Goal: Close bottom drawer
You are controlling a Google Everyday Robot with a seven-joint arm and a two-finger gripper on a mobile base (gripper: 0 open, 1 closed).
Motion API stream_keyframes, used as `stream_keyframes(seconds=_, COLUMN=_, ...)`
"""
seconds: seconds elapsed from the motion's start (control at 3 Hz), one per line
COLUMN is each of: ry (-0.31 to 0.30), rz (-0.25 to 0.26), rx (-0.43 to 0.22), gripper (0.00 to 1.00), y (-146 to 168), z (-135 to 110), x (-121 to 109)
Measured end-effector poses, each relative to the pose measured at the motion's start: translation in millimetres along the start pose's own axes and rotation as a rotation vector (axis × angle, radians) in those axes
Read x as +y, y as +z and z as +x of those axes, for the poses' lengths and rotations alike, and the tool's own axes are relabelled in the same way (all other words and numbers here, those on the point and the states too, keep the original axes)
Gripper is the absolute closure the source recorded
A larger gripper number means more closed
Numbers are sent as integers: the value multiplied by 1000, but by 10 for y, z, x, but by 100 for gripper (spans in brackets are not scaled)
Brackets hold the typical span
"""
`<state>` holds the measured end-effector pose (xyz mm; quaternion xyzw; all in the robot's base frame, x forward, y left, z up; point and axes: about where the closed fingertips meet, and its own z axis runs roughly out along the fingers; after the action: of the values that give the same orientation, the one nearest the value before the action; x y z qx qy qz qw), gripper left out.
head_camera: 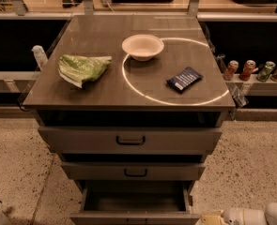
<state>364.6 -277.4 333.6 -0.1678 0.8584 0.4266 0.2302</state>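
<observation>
The bottom drawer (134, 216) of the grey metal cabinet is pulled out toward me, and its shallow tray looks empty. Its front panel runs along the bottom edge of the camera view, with the top of its handle just in view. The middle drawer (135, 171) and the top drawer (130, 139) above it stick out less, each with a dark loop handle. My gripper (212, 218) is low at the bottom right, just right of the bottom drawer's front corner, on a white arm (250, 215).
On the cabinet top (105, 86) lie a green bag (83, 68), a white bowl (142, 47) and a dark blue packet (184, 78). Several cans (255, 70) stand on a shelf at the right. Speckled floor (16, 172) surrounds the cabinet.
</observation>
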Motion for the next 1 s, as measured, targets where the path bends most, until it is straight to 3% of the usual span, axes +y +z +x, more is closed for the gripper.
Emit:
stream_keyframes(seconds=0.33, ry=3, rz=-3, rx=-2, gripper=100, y=23, z=15, x=-26)
stream_keyframes(seconds=0.67, ry=34, rz=-43, rx=4, gripper=100, y=115, z=52, x=-135)
stream_keyframes(seconds=1.0, ry=107, rz=-93, rx=0, gripper=100, y=306, z=128, x=-410)
